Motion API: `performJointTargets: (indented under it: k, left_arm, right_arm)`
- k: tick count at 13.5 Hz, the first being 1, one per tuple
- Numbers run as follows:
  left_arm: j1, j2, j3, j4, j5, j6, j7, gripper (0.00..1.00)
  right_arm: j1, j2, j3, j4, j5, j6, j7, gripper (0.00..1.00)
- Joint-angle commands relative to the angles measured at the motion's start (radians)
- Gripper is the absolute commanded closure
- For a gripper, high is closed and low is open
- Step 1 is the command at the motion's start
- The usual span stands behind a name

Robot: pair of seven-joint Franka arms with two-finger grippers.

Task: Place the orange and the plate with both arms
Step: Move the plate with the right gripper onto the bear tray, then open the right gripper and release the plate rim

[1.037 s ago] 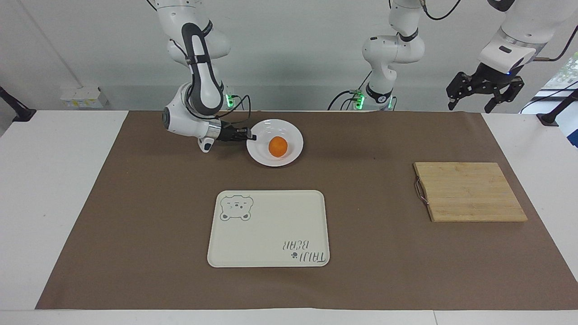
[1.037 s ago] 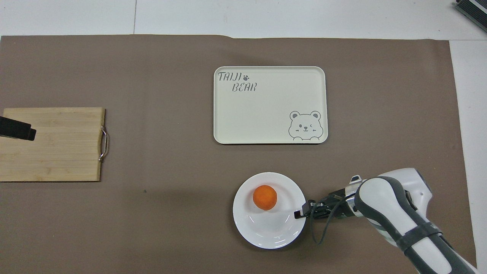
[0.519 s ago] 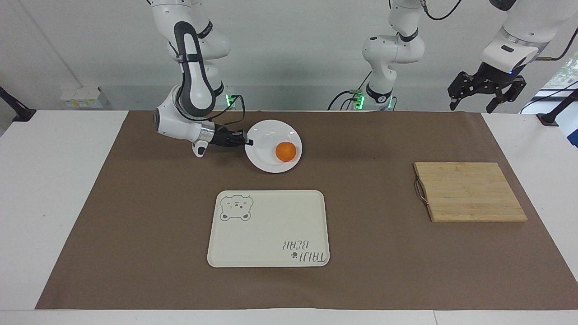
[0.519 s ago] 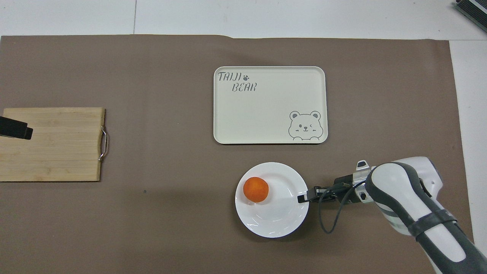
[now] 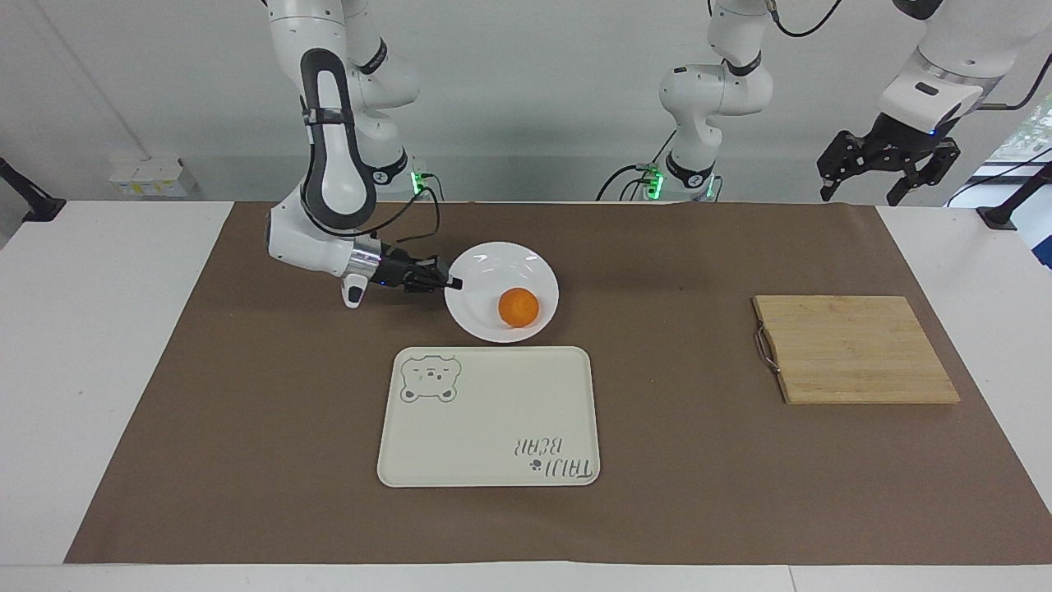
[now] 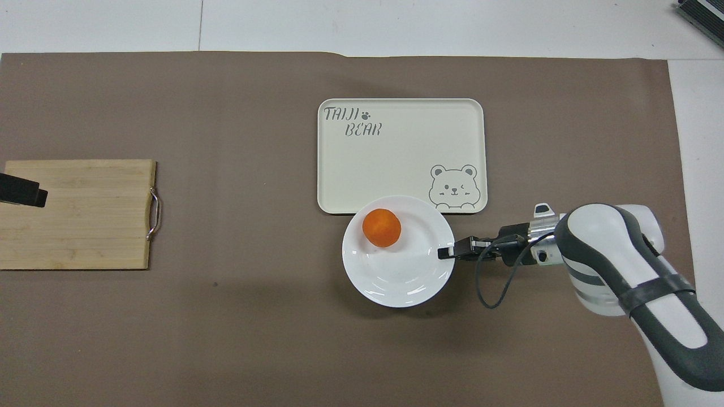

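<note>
My right gripper (image 5: 449, 284), pinching the plate (image 5: 501, 291) by its rim at nine o'clock in the facing view, has carried it off the mat toward the tray (image 5: 488, 416), the orange (image 5: 519, 306) rolling but staying aboard, so set-down looks close, while my left gripper (image 5: 886, 168) waits aloft.

The right arm bends low, its forearm sloping steeply down and its wrist turned sideways, with the right gripper (image 5: 450, 284) clamped on the plate (image 5: 501, 267) rim at the plate's nine o'clock in the facing view. The left arm waits raised, its left gripper (image 5: 886, 168) hanging with fingers spread.
</note>
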Motion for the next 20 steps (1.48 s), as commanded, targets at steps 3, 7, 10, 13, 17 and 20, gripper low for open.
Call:
performJointTargets:
  k: [3,7,10,13,17,20]
  left_arm:
    - [0.007,-0.003,-0.003,0.013,0.006,-0.01,0.004,0.0]
    - [0.007,-0.003,-0.003,0.014,0.006,-0.011,0.004,0.0]
    - [0.007,-0.003,-0.003,0.014,0.006,-0.011,0.004,0.0]
    - [0.007,-0.003,-0.003,0.014,0.006,-0.011,0.004,0.0]
    - [0.007,-0.003,-0.003,0.014,0.006,-0.011,0.004,0.0]
    - [0.007,-0.003,-0.003,0.014,0.006,-0.011,0.004,0.0]
  right_arm:
    - [-0.005,0.197,0.005,0.299,0.095,0.031,0.044,1.0]
    - [-0.012,0.359,0.003,0.479,0.181,0.045,0.059,1.0]
    - [-0.009,0.383,0.0,0.474,0.164,0.056,0.055,1.0]
    - [-0.039,0.38,-0.003,0.448,0.068,0.034,0.044,1.0]
    - [-0.039,0.375,-0.003,0.43,0.055,0.04,0.044,1.0]
    - [-0.024,0.372,-0.004,0.421,0.052,0.072,0.058,1.0]
